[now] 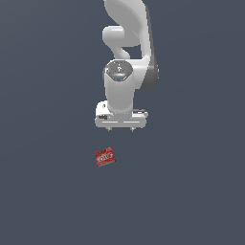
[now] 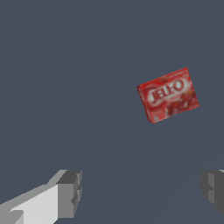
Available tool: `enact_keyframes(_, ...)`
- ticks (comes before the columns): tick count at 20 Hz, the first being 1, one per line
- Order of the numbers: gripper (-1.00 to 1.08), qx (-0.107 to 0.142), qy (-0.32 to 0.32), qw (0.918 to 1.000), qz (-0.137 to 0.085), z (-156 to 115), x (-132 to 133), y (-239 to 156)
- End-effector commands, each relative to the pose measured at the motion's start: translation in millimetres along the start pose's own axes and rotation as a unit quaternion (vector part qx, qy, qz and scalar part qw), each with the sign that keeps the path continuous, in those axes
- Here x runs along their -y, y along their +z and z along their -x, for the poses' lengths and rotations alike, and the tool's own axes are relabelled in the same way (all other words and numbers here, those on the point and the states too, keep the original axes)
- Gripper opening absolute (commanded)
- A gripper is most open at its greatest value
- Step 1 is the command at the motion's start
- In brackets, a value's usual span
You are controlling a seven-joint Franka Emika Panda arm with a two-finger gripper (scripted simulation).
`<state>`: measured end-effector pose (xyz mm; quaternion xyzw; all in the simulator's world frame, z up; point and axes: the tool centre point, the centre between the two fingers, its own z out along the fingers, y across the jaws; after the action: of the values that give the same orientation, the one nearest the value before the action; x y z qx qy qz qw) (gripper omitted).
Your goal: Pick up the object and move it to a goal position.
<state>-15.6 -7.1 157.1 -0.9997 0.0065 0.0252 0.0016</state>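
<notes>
The object [image 1: 105,156] is a small red box with white lettering, lying flat on the dark grey floor. In the wrist view the object [image 2: 168,94] shows its printed face, tilted slightly. My gripper [image 1: 121,129] hangs above the floor, behind the box and a little toward the exterior view's right, not touching it. Its two fingers [image 2: 69,192] stand wide apart with nothing between them, so the gripper [image 2: 142,190] is open. The box is well clear of the fingertips.
The white arm [image 1: 125,57] rises behind the gripper toward the top of the exterior view. A plain dark grey surface [image 1: 191,191] lies all around the box.
</notes>
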Motion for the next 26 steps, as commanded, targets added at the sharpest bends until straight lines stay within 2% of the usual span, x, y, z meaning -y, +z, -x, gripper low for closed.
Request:
enact_keyframes(1,1.00,0.000,0.000,1.0000,0.000,0.0,0.0,0.0)
enact_keyframes(9,1.00,-0.009,-0.019,0.9997,0.009,-2.8,14.7,-19.4)
enact_keyframes(15,1.00,-0.009,-0.017,0.9998,0.008,-3.2,14.4,-19.1)
enact_keyframes(26,1.00,-0.010,0.064,0.9979,0.002,-14.1,4.3,-6.5)
